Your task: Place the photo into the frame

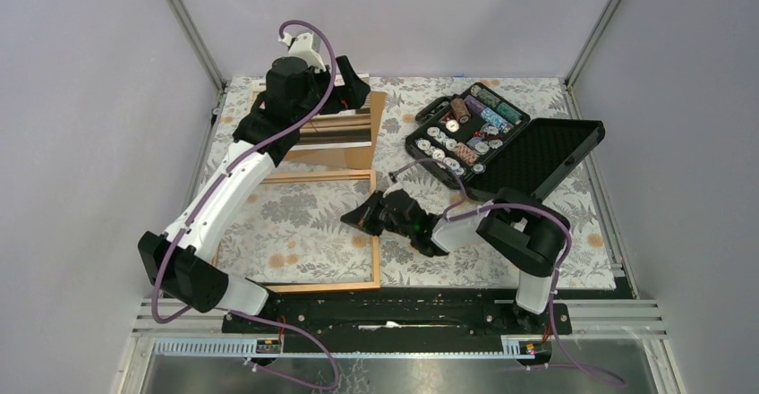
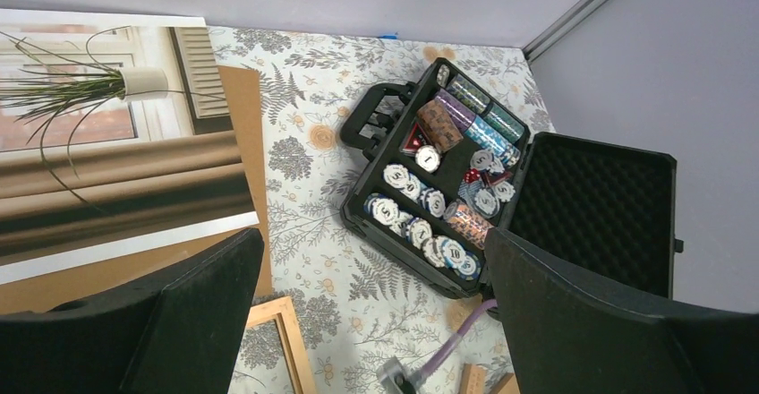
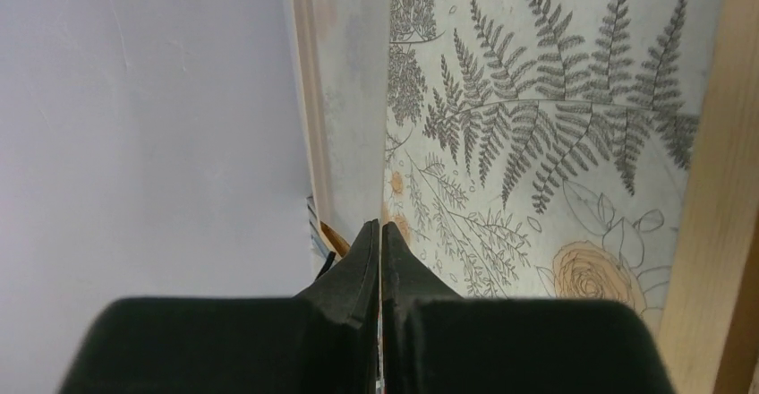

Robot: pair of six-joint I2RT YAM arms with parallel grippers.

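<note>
The photo [image 1: 333, 129] [image 2: 107, 143], a plant by a window over brown bands, lies face up on a brown backing board [image 1: 372, 112] [image 2: 243, 116] at the back left. The frame [image 1: 295, 177], a thin light wood border, lies in front of it, with the tablecloth showing through; one corner [image 2: 286, 340] shows in the left wrist view. My left gripper [image 1: 351, 88] [image 2: 376, 322] hangs open above the photo's right end, nothing between its fingers. My right gripper [image 1: 351, 218] [image 3: 380, 228] is shut at the frame's right border [image 3: 707, 188]. A thin clear pane edge lines up with its jaws; whether it is pinched is unclear.
An open black case [image 1: 461, 130] [image 2: 430, 188] of poker chips stands at the back right, its foam lid [image 1: 546, 152] laid open toward the right arm. A floral cloth [image 1: 421, 260] covers the table. Grey walls close in three sides.
</note>
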